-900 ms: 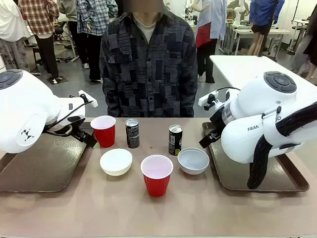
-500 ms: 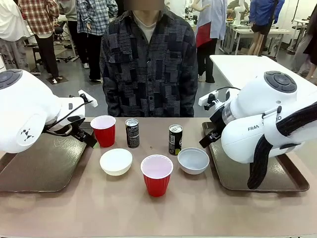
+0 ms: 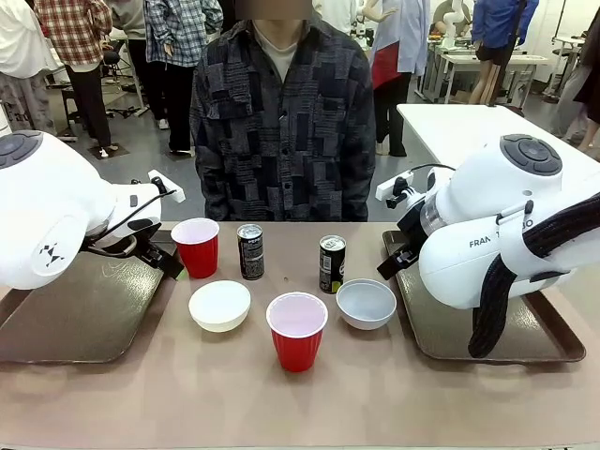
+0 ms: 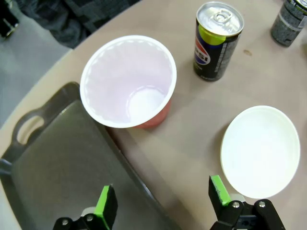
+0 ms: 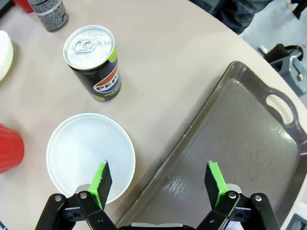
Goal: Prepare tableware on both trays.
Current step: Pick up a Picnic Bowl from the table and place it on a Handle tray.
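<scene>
1. Change: none. Over the last second neither arm has stirred and no piece has shifted. The person point(image 3: 281, 122) stands at the far side.
2. Left gripper point(image 4: 161, 195): fingers wide apart, holding nothing. It hangs over the inner rim of the left tray point(image 3: 75, 319), with one pad above the tray and the other near the left bowl point(image 3: 219, 306).
3. Right gripper point(image 5: 158, 178): fingers wide apart, empty. One pad is above the right bowl point(image 3: 366, 304), the other above the right tray point(image 3: 441, 337).
4. Trays: two, one at each end of the table, both bare.
5. Cups: two, both upright on the tabletop.
   - The far cup point(image 3: 197, 248) stands just beside the left tray's inner far corner.
   - The near cup point(image 3: 297, 333) stands front and centre, between the bowls.
6. Bowls: two, open side up, both on the tabletop. The right bowl sits just beside its tray's rim.
7. Cans: the left can point(image 3: 249, 251) and right can point(image 3: 332, 263) stand upright and sealed behind the bowls, a little apart.
8. Reading:
   - The stillness looks like the pause before a first pick, and the task seems not yet begun.
   - All six pieces are still off the trays.
   - The far cup and the right bowl appear the handiest first takes, each lying close to a gripper and a tray.
</scene>
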`<move>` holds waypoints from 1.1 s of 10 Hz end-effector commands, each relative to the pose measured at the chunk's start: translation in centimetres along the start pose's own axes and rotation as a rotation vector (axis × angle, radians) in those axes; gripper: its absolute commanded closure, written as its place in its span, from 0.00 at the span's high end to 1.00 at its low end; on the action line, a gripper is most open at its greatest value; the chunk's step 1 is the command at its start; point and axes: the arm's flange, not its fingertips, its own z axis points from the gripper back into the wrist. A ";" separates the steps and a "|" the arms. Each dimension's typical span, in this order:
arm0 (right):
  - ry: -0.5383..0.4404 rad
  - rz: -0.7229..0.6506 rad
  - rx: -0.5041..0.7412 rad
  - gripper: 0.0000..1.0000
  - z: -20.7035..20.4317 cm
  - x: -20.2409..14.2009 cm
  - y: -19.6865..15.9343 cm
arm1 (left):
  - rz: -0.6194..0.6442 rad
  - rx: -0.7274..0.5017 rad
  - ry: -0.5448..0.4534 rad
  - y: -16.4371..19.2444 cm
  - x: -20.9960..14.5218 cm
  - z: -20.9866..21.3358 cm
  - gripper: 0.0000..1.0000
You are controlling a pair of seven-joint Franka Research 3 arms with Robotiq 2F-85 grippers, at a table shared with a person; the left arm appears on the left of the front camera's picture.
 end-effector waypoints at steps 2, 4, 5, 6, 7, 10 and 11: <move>0.000 0.000 0.000 1.00 0.0 0.0 0.0 | 0.000 0.000 0.000 0.0 0.0 0.0 1.00; 0.019 0.044 -0.028 1.00 2.1 -0.9 0.8 | 0.000 0.000 0.000 0.0 0.0 0.0 1.00; 0.041 0.031 -0.029 1.00 4.6 -2.0 1.6 | -0.014 0.015 0.002 -0.5 -1.1 3.5 1.00; 0.074 0.027 -0.038 1.00 6.8 -3.5 2.5 | -0.025 0.005 0.010 -0.6 -2.3 6.8 1.00; 0.118 0.020 -0.024 1.00 8.5 -5.2 3.2 | -0.049 -0.035 0.041 -0.4 -3.4 9.5 1.00; 0.264 -0.074 0.041 1.00 13.2 -12.4 4.9 | -0.024 -0.100 0.112 -0.8 -8.0 13.7 1.00; 0.285 -0.104 0.054 1.00 13.7 -14.5 5.4 | -0.028 -0.139 0.136 -1.3 -9.2 14.0 1.00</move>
